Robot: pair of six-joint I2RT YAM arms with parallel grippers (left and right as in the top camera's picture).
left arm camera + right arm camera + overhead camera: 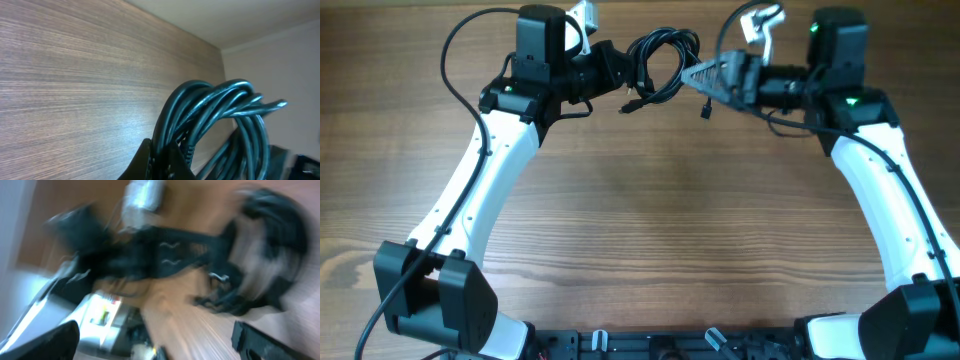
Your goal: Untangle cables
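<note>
Cables (215, 107): glossy black bundled coil, top centre, pinched by left gripper (625, 68); right gripper (690, 74) wide open.

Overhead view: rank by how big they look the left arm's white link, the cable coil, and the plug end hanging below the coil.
1. left arm's white link, the largest
2. cable coil, clearly smaller
3. plug end, smallest by far

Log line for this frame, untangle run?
cables: coiled bundle | left gripper: shut on cables | right gripper: tip at bundle's right edge, wide open | right wrist: blurred
</note>
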